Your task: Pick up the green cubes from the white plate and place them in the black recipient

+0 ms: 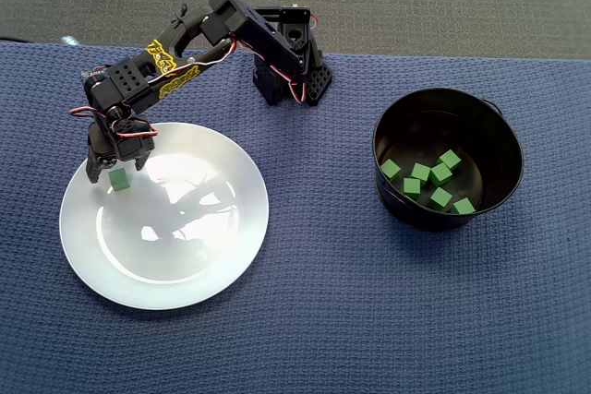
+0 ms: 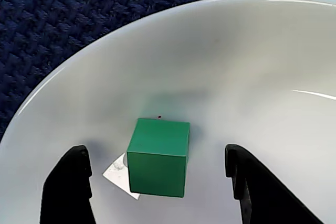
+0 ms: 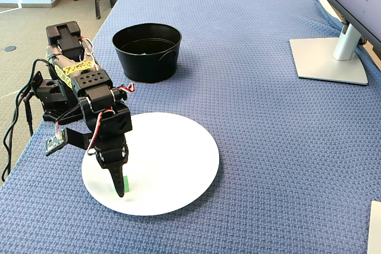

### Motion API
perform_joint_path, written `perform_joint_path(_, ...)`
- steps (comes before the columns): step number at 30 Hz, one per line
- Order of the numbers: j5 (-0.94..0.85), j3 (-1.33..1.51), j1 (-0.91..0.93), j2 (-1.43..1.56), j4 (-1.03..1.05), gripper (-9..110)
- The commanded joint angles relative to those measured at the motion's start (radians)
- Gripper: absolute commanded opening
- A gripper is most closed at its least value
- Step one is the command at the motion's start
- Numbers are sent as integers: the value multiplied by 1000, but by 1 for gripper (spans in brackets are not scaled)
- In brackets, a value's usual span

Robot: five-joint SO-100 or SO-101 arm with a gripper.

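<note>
In the wrist view, one green cube (image 2: pixel 158 157) sits on the white plate (image 2: pixel 252 77), one corner edge facing the camera, a white scrap (image 2: pixel 119 174) under it. The gripper (image 2: pixel 157 182) straddles it, fingers wide, not touching. Beyond the plate, seven green cubes (image 1: pixel 430 182) lie in the black recipient (image 1: pixel 448 103); a monitor stand (image 3: pixel 330 57) sits farther off.

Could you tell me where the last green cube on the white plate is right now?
In the overhead view the green cube sits near the white plate's upper-left rim, between the open pincer's fingers.
</note>
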Motion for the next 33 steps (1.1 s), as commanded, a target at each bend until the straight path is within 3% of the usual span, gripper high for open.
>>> perform_joint_path(1,-8,-55,9,6,-17,25)
perform_joint_path(13,-25,-48,0,-5,-49,15)
perform_joint_path(20,-21,-41,0,18,-78,0)
perform_joint_path(33,5,64,-54,198,-55,0)
